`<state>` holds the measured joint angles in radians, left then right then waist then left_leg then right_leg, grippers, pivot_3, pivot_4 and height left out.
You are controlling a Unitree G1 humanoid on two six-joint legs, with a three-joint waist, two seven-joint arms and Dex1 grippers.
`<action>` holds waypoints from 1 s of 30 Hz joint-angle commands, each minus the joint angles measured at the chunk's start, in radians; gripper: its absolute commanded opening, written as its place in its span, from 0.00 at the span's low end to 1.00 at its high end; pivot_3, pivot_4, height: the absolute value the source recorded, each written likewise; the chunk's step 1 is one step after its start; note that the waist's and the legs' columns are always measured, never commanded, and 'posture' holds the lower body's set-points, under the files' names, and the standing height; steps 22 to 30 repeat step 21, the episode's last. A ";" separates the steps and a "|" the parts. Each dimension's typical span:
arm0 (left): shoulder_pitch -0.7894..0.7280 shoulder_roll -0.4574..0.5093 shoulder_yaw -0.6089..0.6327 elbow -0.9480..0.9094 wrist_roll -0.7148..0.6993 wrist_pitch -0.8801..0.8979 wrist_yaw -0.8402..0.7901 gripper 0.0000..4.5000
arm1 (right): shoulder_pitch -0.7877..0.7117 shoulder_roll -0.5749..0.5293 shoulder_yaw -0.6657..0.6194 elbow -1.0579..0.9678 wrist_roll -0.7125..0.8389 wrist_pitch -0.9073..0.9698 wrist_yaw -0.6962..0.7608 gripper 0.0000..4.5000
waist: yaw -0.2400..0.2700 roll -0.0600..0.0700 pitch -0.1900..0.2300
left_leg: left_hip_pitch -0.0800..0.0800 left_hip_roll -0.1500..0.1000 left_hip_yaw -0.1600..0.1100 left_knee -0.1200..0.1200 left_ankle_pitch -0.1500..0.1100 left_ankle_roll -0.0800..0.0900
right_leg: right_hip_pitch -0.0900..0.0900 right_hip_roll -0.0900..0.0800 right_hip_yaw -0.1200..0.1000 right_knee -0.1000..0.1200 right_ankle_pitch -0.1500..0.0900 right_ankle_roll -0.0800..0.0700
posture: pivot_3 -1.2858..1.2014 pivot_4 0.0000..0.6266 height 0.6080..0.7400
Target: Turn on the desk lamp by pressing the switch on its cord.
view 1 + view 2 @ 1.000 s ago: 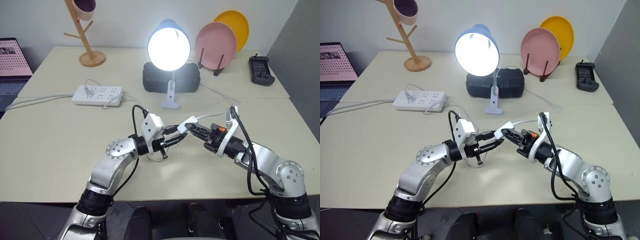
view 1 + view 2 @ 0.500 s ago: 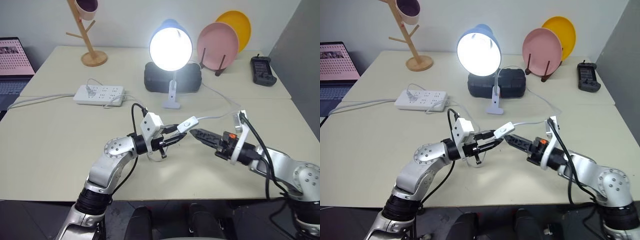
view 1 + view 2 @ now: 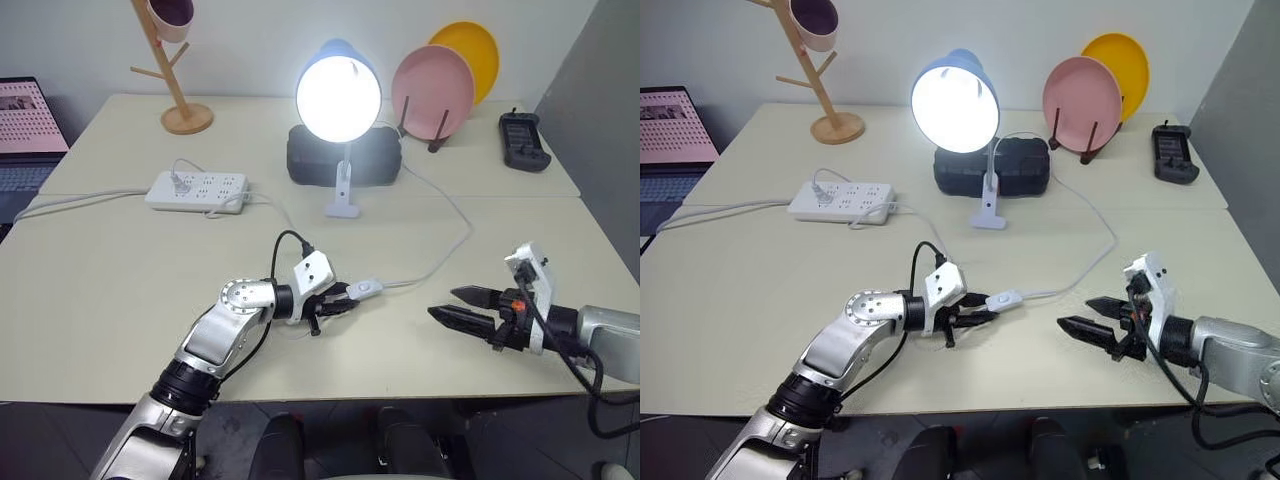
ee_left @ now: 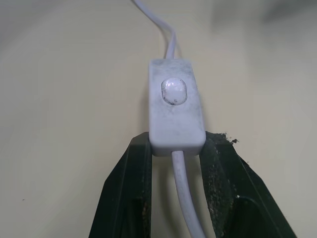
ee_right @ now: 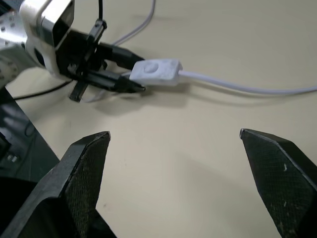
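Left wrist view shows the switch (image 4: 175,107) button facing up.

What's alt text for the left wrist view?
The left gripper's two black fingers clamp the near end of the white switch, rocker button facing the camera, over the beige table. The cord enters at both ends.

The right claw (image 3: 452,304) has let go of the switch (image 3: 367,290), spread its fingers wide and drawn back toward 4 o'clock. The left claw (image 3: 343,297), clamped on the switch's end, has sunk toward the desk (image 3: 100,260), and the cord (image 3: 452,215) now lies slack.
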<state>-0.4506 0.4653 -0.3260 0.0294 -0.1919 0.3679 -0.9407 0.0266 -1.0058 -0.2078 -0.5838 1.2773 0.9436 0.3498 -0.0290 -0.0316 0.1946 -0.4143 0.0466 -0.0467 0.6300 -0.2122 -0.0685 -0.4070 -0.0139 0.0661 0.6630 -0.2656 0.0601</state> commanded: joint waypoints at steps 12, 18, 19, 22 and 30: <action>0.131 0.345 0.372 -0.304 -0.289 0.247 -0.178 1.00 | -0.043 -0.051 0.018 0.077 -0.292 -0.100 0.332 1.00 | -0.003 0.000 0.000 | 0.000 0.001 0.000 0.000 0.000 0.000 | 0.000 0.001 0.000 0.000 0.000 0.000 | 0.52 0.24 1.00; 0.281 0.442 0.470 -0.230 -0.219 0.150 -0.154 1.00 | -0.048 -0.129 0.090 0.235 -0.542 -0.278 0.539 1.00 | -0.002 0.001 0.000 | 0.002 0.001 0.001 0.000 0.000 0.000 | 0.000 0.000 0.000 0.000 -0.004 -0.006 | 0.52 0.24 1.00; 0.294 0.445 0.491 -0.230 -0.226 0.158 -0.141 1.00 | -0.061 -0.127 0.088 0.263 -0.554 -0.287 0.558 1.00 | -0.002 0.000 0.000 | 0.002 0.001 0.002 0.000 0.000 0.000 | 0.000 -0.001 0.000 0.000 -0.004 -0.006 | 0.52 0.24 1.00; 0.312 0.448 0.519 -0.247 -0.248 0.173 -0.133 1.00 | -0.081 -0.127 0.100 0.302 -0.598 -0.313 0.583 1.00 | -0.002 0.000 0.001 | 0.002 0.001 0.002 0.000 0.000 0.000 | 0.000 -0.001 0.000 0.000 -0.003 -0.006 | 0.52 0.24 1.00; 0.312 0.448 0.519 -0.247 -0.248 0.173 -0.133 1.00 | -0.081 -0.127 0.100 0.302 -0.598 -0.313 0.583 1.00 | -0.002 0.000 0.001 | 0.002 0.001 0.002 0.000 0.000 0.000 | 0.000 -0.001 0.000 0.000 -0.003 -0.006 | 0.52 0.24 1.00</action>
